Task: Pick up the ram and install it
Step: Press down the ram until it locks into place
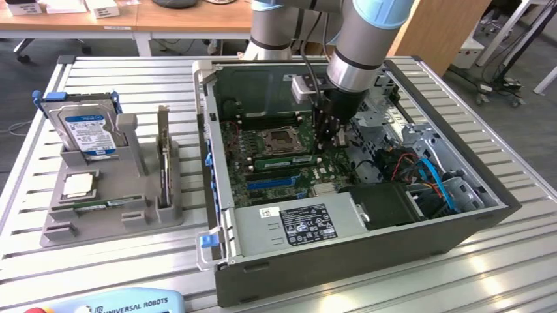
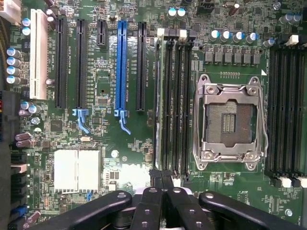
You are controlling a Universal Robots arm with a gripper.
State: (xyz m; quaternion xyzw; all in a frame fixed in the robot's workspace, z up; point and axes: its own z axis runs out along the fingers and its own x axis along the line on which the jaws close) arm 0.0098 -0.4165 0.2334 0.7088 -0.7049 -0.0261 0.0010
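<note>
The gripper (image 2: 161, 179) has its fingers pressed together, right above the ram (image 2: 158, 105) standing in its slot on the green board (image 2: 105, 86)

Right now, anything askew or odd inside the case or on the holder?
One oddity: the CPU socket is open and bare, while a silver chip sits in the grey holder. A ram stick sits seated beside the socket, level. The pincer is shut above the slots. No damage or spill.

Exterior high, wrist close over motherboard (image 2: 124, 158)
</note>
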